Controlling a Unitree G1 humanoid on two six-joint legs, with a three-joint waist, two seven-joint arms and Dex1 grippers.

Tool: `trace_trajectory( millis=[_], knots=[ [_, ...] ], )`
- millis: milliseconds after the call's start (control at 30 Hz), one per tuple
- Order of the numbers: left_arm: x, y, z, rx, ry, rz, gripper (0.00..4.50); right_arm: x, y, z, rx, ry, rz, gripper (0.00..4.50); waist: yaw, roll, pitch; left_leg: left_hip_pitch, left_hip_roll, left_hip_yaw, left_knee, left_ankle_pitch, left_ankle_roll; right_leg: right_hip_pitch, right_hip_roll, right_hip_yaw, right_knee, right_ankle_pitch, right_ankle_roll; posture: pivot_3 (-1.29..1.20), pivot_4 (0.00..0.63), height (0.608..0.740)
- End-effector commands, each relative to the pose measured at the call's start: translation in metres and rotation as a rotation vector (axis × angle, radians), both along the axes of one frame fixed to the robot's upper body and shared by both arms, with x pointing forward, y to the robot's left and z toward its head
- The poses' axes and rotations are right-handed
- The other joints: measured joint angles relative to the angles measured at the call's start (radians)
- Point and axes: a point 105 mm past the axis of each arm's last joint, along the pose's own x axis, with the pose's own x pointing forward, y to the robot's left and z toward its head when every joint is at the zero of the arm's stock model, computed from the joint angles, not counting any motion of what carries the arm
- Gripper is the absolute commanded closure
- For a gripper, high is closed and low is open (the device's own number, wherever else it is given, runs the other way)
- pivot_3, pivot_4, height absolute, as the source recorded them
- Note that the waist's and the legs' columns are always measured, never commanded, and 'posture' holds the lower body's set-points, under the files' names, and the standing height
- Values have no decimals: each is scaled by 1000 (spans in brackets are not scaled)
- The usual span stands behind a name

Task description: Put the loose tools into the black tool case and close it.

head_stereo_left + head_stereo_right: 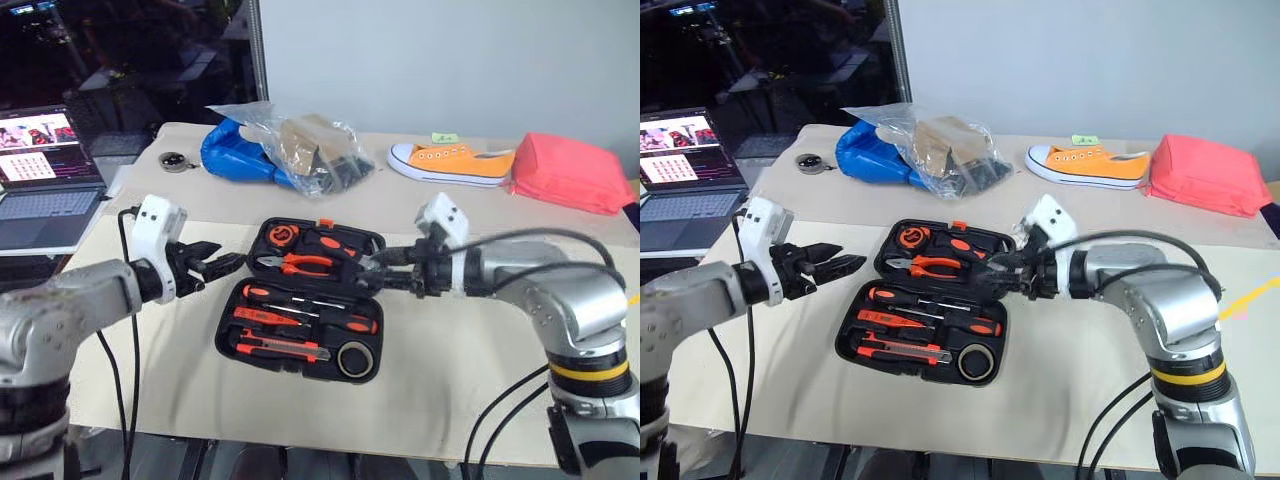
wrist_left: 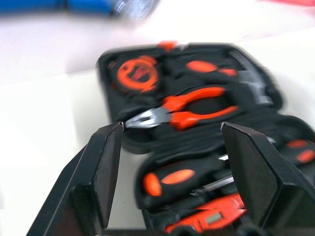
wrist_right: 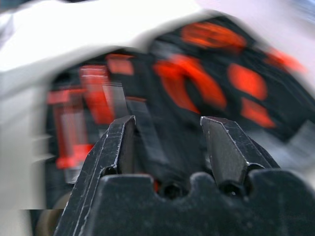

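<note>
Case (image 1: 300, 300) lies open mid-table (image 1: 430, 390); screwdrivers (image 1: 300, 303) & knife (image 1: 283, 347) already sit in the near half's slots, none loose nearby. Left: shut the lid. L tool (image 1: 222, 262) spread, empty, just beside case; R tool (image 1: 1008, 268) parted, empty, over far half.

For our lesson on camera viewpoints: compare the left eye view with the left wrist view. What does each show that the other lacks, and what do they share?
Left eye view alone: the laptop, the orange shoe, the roll of black tape in the case's near half, and the right tool at the case's right edge.

Left wrist view alone: a close look between the left tool and its two spread black fingers.

Both: the open black tool case, its orange-handled pliers and the round orange tape measure.
</note>
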Motion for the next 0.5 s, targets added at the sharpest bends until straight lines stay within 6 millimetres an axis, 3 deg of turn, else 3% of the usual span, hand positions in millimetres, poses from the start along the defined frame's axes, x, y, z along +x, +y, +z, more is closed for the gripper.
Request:
trace_trajectory(
  millis=[33,267,400,500],
  knots=[
    [30,4,-5,-10,62,49,1095,18,-20,-14,-48,79,-203,2005,0,0,0,0,0,0,0,0,0,0,0,0,0,0,0,0,150,740],
    [66,1,-27,24,151,30,1095,38,-17,-32,-22,197,-274,2005,-6,0,0,-3,-1,1,-1,0,0,-3,0,1,-1,0,0,0,150,740],
    [76,-2,-34,1,182,20,2205,45,-5,-45,-4,270,-255,1953,-5,0,0,-3,-1,3,-1,0,0,-3,0,0,-1,0,0,0,150,740],
    [77,-5,-37,-39,211,11,3336,46,-1,-59,-36,318,-242,2722,-6,0,0,-4,-1,5,0,0,0,-3,0,-2,0,0,0,0,150,740]
  ],
)
